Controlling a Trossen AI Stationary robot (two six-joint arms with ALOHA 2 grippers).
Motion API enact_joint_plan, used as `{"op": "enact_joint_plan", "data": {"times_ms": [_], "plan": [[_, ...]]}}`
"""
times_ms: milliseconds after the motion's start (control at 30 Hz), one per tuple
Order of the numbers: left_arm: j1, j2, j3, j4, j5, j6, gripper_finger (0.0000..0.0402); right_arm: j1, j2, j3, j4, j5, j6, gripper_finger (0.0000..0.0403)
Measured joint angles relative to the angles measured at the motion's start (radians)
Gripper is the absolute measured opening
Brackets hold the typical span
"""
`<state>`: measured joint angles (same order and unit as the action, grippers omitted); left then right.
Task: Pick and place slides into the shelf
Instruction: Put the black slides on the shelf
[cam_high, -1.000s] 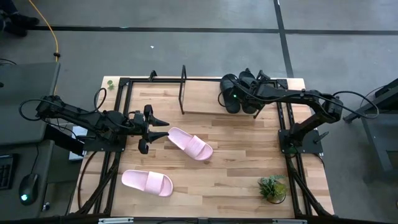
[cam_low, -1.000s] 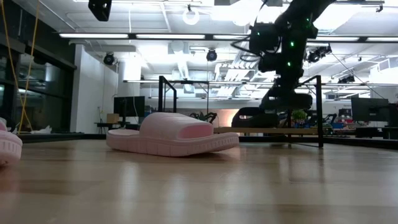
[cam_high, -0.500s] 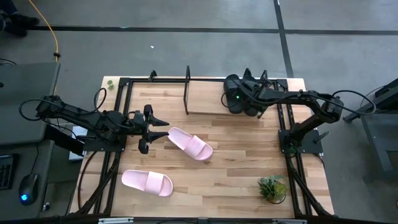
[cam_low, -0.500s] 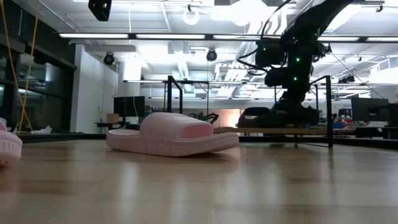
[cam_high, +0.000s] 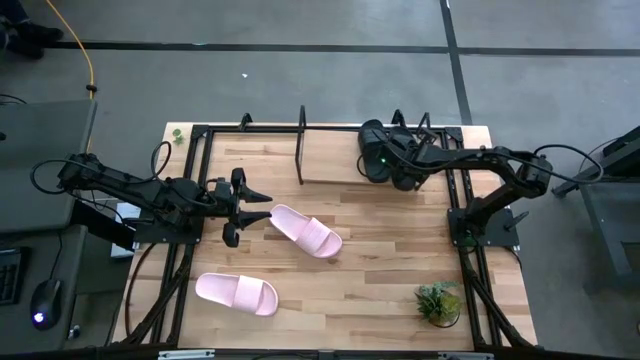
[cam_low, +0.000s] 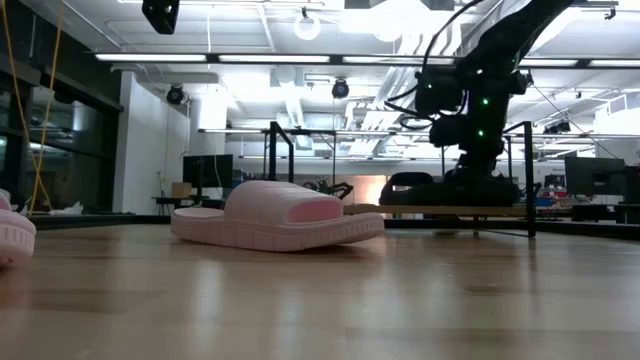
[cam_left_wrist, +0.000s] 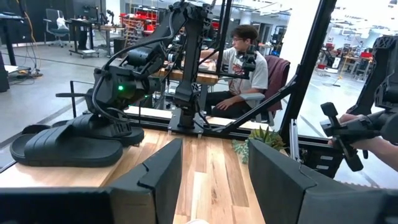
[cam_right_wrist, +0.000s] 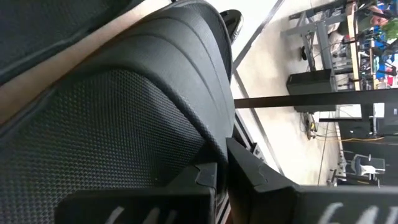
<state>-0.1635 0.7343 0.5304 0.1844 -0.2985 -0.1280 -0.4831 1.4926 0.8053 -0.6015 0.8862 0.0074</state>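
Note:
My right gripper (cam_high: 392, 160) is at the shelf (cam_high: 301, 150) by the table's far edge, shut on a black slide (cam_high: 407, 168) that lies on the shelf's wooden board (cam_low: 440, 210). A second black slide (cam_high: 371, 148) lies on the board just to its left. Two pale pink slides rest sole-down on the table: one (cam_high: 306, 231) near the middle, one (cam_high: 237, 292) toward the near left. My left gripper (cam_high: 255, 205) hovers open just left of the middle pink slide, touching nothing. My right gripper pinches the black slide's broad strap at its edge (cam_right_wrist: 214, 149) between both fingers (cam_right_wrist: 200, 180). It comes from above, slanting in from the table's right. The slide sits level with its sole on the shelf board (cam_low: 470, 190).
A small green plant (cam_high: 438, 300) stands near the table's near right corner. The black frame (cam_high: 195, 170) edges the table on both sides. The shelf's left half holds nothing. A person sits at a desk (cam_left_wrist: 245, 62) beyond the table's right side.
My right gripper has carried the black slide toward the table's right edge and down onto the shelf board beside the other black slide. The shelf itself has slid a little toward the right. The left arm and both pink slides have kept still.

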Motion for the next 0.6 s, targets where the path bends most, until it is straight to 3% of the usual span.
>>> {"op": "enact_joint_plan", "data": {"times_ms": [267,600], "plan": [[0.000,0.000,0.000,0.000,0.000,0.000,0.0168,-0.001,0.000,-0.002,0.000,-0.018,-0.008,0.0008],[0.000,0.000,0.000,0.000,0.000,0.000,0.0168,-0.001,0.000,-0.002,-0.005,-0.031,-0.014,0.0069]]}}
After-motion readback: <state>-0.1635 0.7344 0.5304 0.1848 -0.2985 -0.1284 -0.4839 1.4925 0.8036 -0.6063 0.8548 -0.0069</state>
